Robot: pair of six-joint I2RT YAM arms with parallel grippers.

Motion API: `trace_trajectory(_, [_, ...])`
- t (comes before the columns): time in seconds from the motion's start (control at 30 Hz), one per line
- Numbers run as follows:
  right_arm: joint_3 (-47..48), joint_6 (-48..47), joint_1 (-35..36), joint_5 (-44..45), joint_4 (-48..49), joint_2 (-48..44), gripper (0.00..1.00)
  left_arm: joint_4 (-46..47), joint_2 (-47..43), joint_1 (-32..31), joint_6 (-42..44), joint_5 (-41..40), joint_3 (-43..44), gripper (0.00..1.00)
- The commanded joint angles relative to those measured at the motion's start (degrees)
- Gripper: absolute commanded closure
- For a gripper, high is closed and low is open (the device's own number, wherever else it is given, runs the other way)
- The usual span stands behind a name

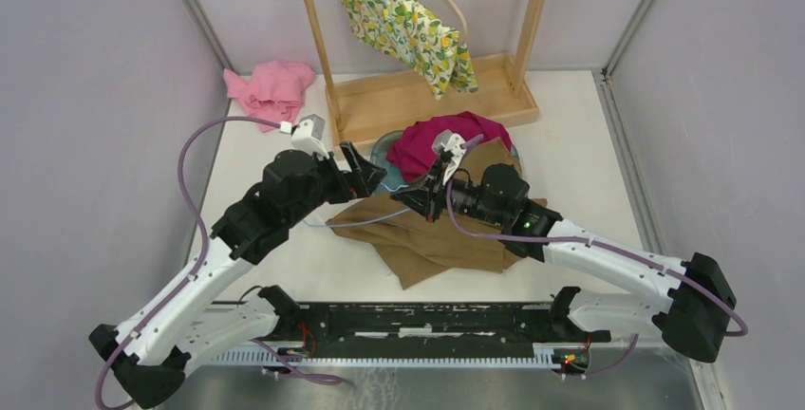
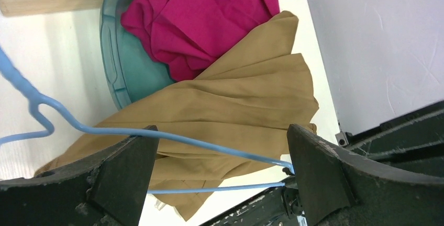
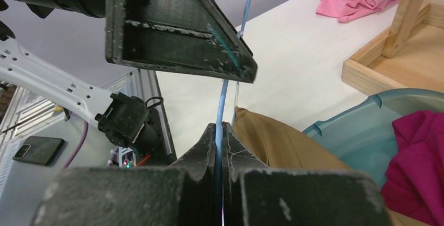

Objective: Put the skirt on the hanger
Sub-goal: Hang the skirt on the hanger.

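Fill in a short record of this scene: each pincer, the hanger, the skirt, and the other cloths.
left pincer: open, holding nothing
right pincer: shut on the blue hanger
skirt: brown, spread on the table, one edge over the teal tub, not on the hanger
tub content: magenta cloth
wooden rack: lemon-print garment hanging on it
far left corner: pink cloth

1 tan skirt (image 1: 437,239), 1 blue hanger (image 2: 209,146), 1 teal tub (image 2: 118,53), 1 wooden rack (image 1: 427,102), 3 other garments (image 1: 271,87) (image 1: 408,26) (image 1: 441,139)
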Motion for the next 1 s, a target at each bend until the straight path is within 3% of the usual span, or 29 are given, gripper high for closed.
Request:
trace_trajectory(0.0, [-0.19, -2.21, 2.41, -0.76, 2.20, -1.68, 0.99, 2.63, 2.28, 0.15, -5.27, -0.08, 1.27, 0.01])
trace_trajectory(0.13, [-1.33, -2.88, 3.70, 0.32, 2.97, -1.78, 0.99, 5.28, 3.28, 0.11, -7.15, 2.11, -1.24, 0.00])
trace_trajectory(0.17, [-1.73, -3.04, 3.90, 0.53, 2.98, -1.94, 0.98, 5.68, 3.60, 0.11, -7.22, 2.20, -1.75, 0.05])
trace_trajectory(0.23, [-2.31, -3.22, 4.18, 0.99, 2.79, -2.46, 0.98, 6.50, 3.62, 0.06, -7.11, 2.21, -2.38, 0.24])
trace_trajectory(0.27, [-2.50, -3.33, 4.24, 1.13, 2.46, -2.81, 0.98, 6.73, 3.70, 0.10, -6.95, 2.18, -2.50, 0.28])
trace_trajectory(0.33, [-3.12, -3.56, 4.28, 1.39, 1.91, -3.54, 0.99, 6.81, 4.16, 0.11, -6.44, 2.31, -2.21, 0.53])
trace_trajectory(0.37, [-3.36, -3.53, 4.26, 1.53, 1.73, -3.89, 0.98, 6.87, 4.45, 0.11, -6.28, 2.52, -1.97, 0.60])
trace_trajectory(0.6, [-3.52, -3.28, 4.23, 1.34, -0.88, -4.56, 0.98, 6.55, 5.74, 0.08, -4.42, 2.82, -1.17, 0.94])
trace_trajectory(0.73, [-0.06, -4.71, 4.26, 2.01, -11.70, -6.12, 0.79, 5.38, 6.28, 0.11, -2.56, 2.35, -0.69, 0.97])
trace_trajectory(0.83, [3.88, -7.54, 4.23, 3.93, -24.44, -8.42, 0.58, 5.38, 6.01, 0.12, -2.57, 2.16, -1.30, 0.97])
trace_trajectory(0.97, [8.89, -13.28, 4.25, 5.39, -40.03, -11.89, 0.56, 5.84, 5.51, 0.15, -2.55, 1.94, -1.95, 0.97])
